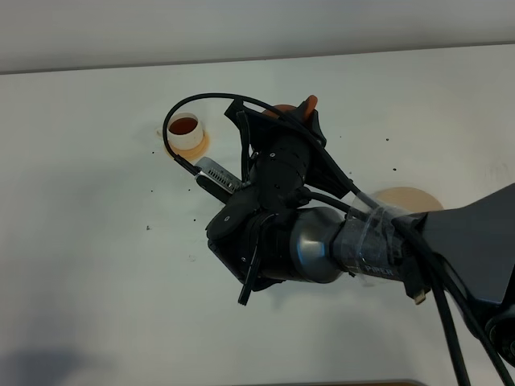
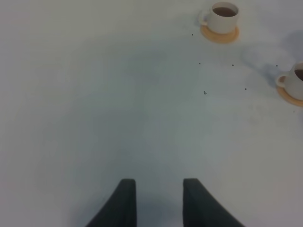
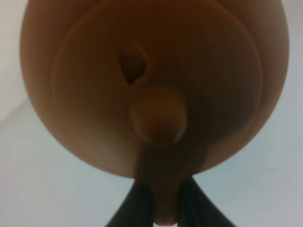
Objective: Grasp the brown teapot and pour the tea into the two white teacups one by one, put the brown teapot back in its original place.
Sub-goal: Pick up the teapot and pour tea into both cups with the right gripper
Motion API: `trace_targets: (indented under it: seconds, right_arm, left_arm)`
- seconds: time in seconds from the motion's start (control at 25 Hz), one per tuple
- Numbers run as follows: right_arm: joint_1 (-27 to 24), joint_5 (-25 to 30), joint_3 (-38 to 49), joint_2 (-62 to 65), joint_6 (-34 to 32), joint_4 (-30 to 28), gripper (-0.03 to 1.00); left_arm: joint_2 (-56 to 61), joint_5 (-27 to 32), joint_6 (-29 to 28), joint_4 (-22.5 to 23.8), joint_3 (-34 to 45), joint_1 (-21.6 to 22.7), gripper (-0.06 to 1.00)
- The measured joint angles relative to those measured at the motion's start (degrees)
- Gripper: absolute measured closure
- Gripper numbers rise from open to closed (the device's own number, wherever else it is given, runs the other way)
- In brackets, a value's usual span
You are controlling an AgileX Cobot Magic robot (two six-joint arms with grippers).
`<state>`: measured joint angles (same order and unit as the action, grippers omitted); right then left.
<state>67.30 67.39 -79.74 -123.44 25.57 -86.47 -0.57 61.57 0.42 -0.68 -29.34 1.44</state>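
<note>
Right end effector (image 3: 163, 208) clenched on the squat reddish-brown clay teapot's (image 3: 156, 85) handle.
Exterior view: arm hides most of the teapot, upper centre; one small white ceramic teacup (image 1: 186, 131) shows upper left, pale beige round coaster (image 1: 406, 199) right. Left wrist view: released left end effector (image 2: 158, 201) bottom; second teacup (image 2: 296, 80) cut off right.

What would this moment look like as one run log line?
right gripper: shut on brown teapot handle | teapot: lifted, beige coaster bare | both teacups: hold tea | left gripper: open, idle
</note>
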Motion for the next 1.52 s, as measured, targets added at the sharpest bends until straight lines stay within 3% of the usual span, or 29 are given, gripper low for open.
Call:
trace_targets:
  seconds: [0.6,0.84,1.16,1.52]
  right_arm:
    - [0.11,-0.2,0.0,0.0,0.01,-0.99,0.87]
    - [0.23,-0.59,0.0,-0.5,-0.77,1.33,0.87]
    - [0.23,-1.58,-0.18,-1.24,-5.36,7.21,0.87]
    - [-2.1,1.13,-11.59,-0.34,-9.32,25.91,0.87]
  left_arm:
    - [0.0,0.0,0.0,0.0,0.0,0.0,0.7]
    - [0.0,0.0,0.0,0.0,0.0,0.0,0.7]
    - [0.0,0.0,0.0,0.0,0.0,0.0,0.7]
    - [0.0,0.0,0.0,0.0,0.0,0.0,0.7]
